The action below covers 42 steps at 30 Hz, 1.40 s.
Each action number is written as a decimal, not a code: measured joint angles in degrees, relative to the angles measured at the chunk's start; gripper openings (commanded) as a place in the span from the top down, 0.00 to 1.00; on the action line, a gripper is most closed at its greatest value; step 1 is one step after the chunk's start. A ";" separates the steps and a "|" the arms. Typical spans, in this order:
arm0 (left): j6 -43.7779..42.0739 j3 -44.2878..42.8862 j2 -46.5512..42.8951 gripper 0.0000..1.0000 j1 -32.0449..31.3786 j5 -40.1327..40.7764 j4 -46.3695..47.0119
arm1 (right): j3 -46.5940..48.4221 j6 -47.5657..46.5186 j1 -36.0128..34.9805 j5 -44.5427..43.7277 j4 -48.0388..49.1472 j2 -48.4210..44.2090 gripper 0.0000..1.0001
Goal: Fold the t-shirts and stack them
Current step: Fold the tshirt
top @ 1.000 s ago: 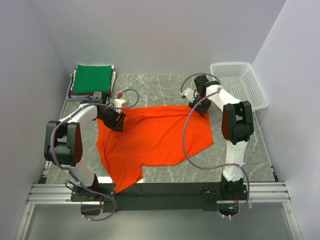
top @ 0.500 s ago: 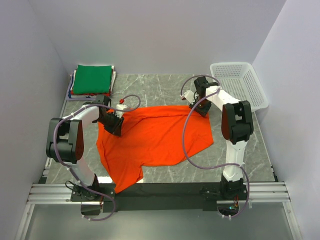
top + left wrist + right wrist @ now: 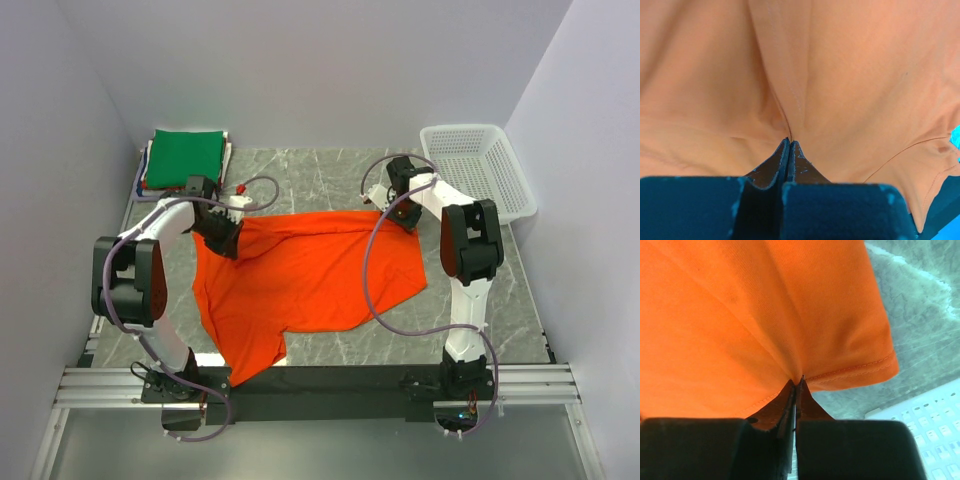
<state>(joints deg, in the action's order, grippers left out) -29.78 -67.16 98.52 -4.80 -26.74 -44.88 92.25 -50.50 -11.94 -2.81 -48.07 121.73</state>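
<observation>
Orange t-shirt [image 3: 310, 275] is spread out on the grey desk [image 3: 330, 180], left claw [image 3: 224, 240] pinched tight on it well in from the far-left corner, right claw [image 3: 402, 217] clamped on the far-right hem.

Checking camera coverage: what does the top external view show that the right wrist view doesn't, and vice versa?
Only top external: the folded green t-shirt at far left, and the left gripper holding the orange t-shirt. Only right wrist: the stitched hem, close up. Both: that orange t-shirt, the right gripper shut on it, the white basket.
</observation>
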 measured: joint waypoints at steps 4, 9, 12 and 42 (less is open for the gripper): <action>-1.14 -3.37 -0.11 0.99 0.68 0.02 -2.51 | 0.07 0.02 0.00 -0.07 0.09 0.00 1.00; -2.71 -6.34 -0.90 0.99 0.83 0.09 -7.02 | 1.51 -0.13 0.00 0.00 -0.24 0.00 1.00; -3.91 -7.26 -2.47 0.99 0.83 0.17 -9.77 | 1.79 -0.44 0.00 0.02 -0.26 -0.22 1.00; -4.94 3.17 -7.87 0.54 1.86 -1.79 -16.02 | -4.17 -3.63 0.79 2.34 -2.82 -4.61 0.53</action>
<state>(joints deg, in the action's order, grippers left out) -34.72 -63.99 90.65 -2.94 -28.53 -60.90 88.07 -54.13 -11.16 -0.47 -50.89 117.12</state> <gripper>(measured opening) 0.446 0.391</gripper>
